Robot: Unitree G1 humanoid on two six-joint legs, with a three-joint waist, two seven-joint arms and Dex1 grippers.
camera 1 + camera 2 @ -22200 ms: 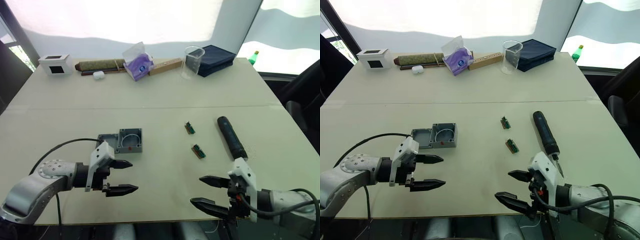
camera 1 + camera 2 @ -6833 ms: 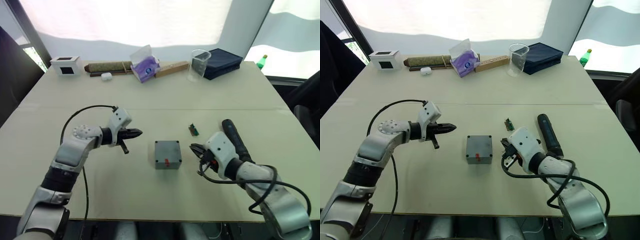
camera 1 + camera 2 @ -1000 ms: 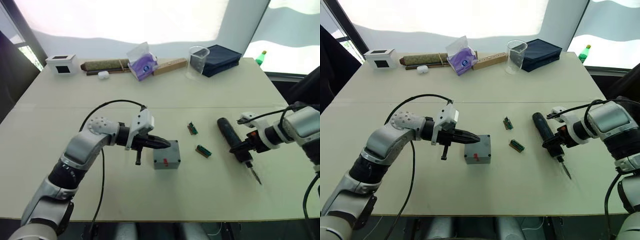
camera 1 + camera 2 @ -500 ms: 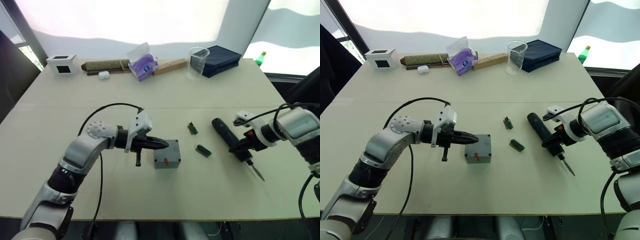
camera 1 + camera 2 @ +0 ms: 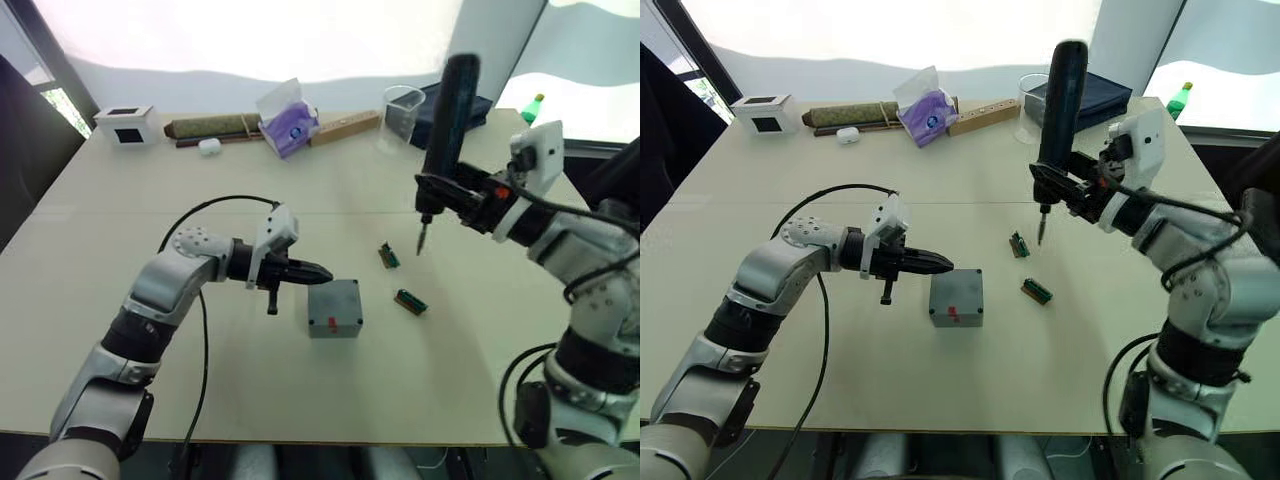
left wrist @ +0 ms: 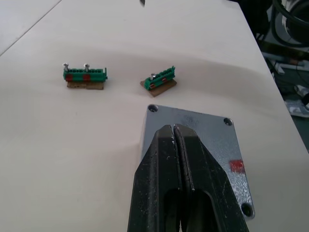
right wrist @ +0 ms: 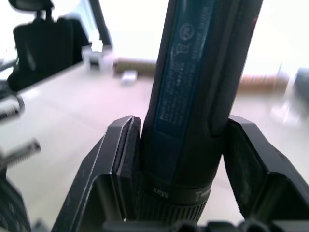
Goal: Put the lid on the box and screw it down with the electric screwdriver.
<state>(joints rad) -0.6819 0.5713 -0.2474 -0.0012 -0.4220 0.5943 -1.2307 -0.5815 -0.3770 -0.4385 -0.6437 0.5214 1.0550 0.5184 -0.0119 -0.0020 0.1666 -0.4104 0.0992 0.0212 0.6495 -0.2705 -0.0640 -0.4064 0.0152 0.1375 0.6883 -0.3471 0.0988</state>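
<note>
The grey box (image 5: 334, 308) stands mid-table with the lid (image 6: 205, 126) on top and a red mark on its near side. My left gripper (image 5: 326, 271) is shut and empty. Its tips reach over the lid's left edge; whether they touch it I cannot tell. My right gripper (image 5: 437, 192) is shut on the electric screwdriver (image 5: 447, 115), gripping its lower end. The black tool stands upright in the air with its bit pointing down, to the right of and beyond the box. In the right wrist view the fingers (image 7: 118, 150) clamp the tool's barrel (image 7: 203, 72).
Two small green terminal blocks (image 5: 383, 256) (image 5: 411, 300) lie right of the box, one close under the bit. Along the far edge stand a white box with a black window (image 5: 126, 125), a tissue pack (image 5: 284, 130), a clear beaker (image 5: 400, 112) and a navy case (image 5: 482, 108).
My right arm has lifted the screwdriver off the table and turned it upright, bit down, moving it toward the middle. The left gripper stays shut by the box.
</note>
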